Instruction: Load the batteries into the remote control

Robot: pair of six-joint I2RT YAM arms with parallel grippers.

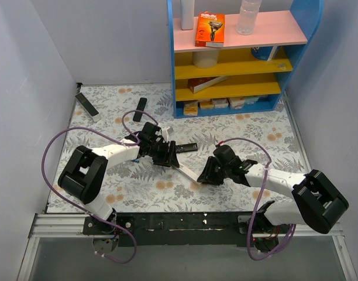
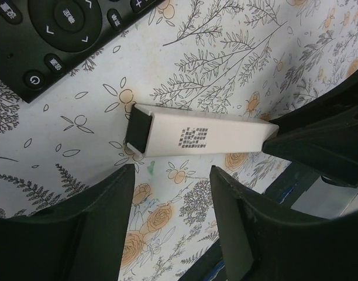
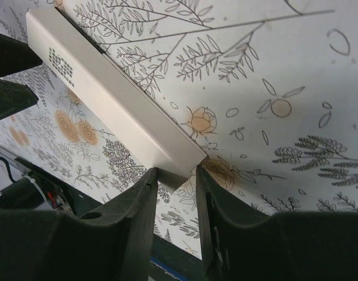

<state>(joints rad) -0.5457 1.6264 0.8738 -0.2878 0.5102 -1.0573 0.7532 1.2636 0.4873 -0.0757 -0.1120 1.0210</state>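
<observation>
**White remote control** [image 1: 188, 171], lying flat near the middle of the flower-patterned bench [image 1: 255, 129], slightly toward its near edge. The long axis runs on a diagonal, with one end toward the far-left corner and the other toward the near-right corner. A grey marking [image 2: 193, 139] sits nearer the far-left end of one long face. The far-left end shows a dark recess [image 2: 138, 130]; I cannot tell whether this is the open battery bay.

My right fingers [image 3: 174, 175] clasp the near-right end across its narrow width. My left fingers [image 2: 172, 175] stand apart at the far-left end and grasp nothing. The bar lies just beyond their tips, crosswise to the gap. A black remote [image 2: 50, 35] lies near, on the far side. Small blue objects, likely the batteries, lie on the bench by my left gripper.

**Step in hand, as I judge it:** bracing the bar so that the back cover can come off. To do it well:
- Hold the right grip firm and level, pressing the bar down to the bench rather than lifting it.
- Turn the left wrist so those fingers close across the width, not along the length.
- Draw the cover along the long axis, away from the right grip and clear of the black remote.
</observation>
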